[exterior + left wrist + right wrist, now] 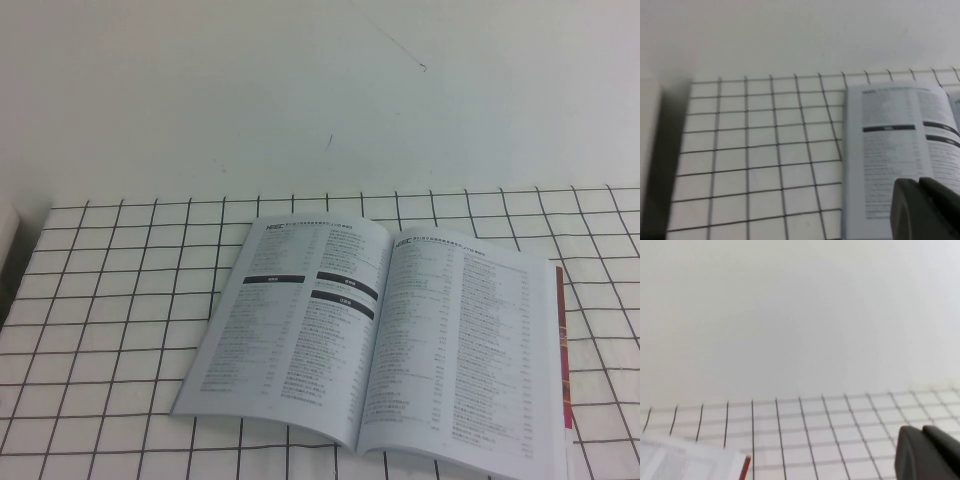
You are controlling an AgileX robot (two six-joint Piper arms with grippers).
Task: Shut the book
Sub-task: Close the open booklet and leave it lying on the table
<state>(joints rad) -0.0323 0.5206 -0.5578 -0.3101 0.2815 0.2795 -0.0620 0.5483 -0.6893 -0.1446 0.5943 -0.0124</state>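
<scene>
An open book [380, 340] lies flat on the checked tablecloth [110, 300], its two printed pages facing up and a red cover edge [562, 350] showing along its right side. Neither arm appears in the high view. In the left wrist view my left gripper [919, 182] hovers shut and empty over the near part of the book's left page [890, 145]. My right gripper [921, 430] is shut and empty above bare cloth, off to the right of the book's far right corner [685, 460].
A white wall [320, 90] rises behind the table's far edge. A white boxy object [8, 235] stands at the table's left edge, also seen as a pale block [647, 150] in the left wrist view. Bare cloth lies left of the book.
</scene>
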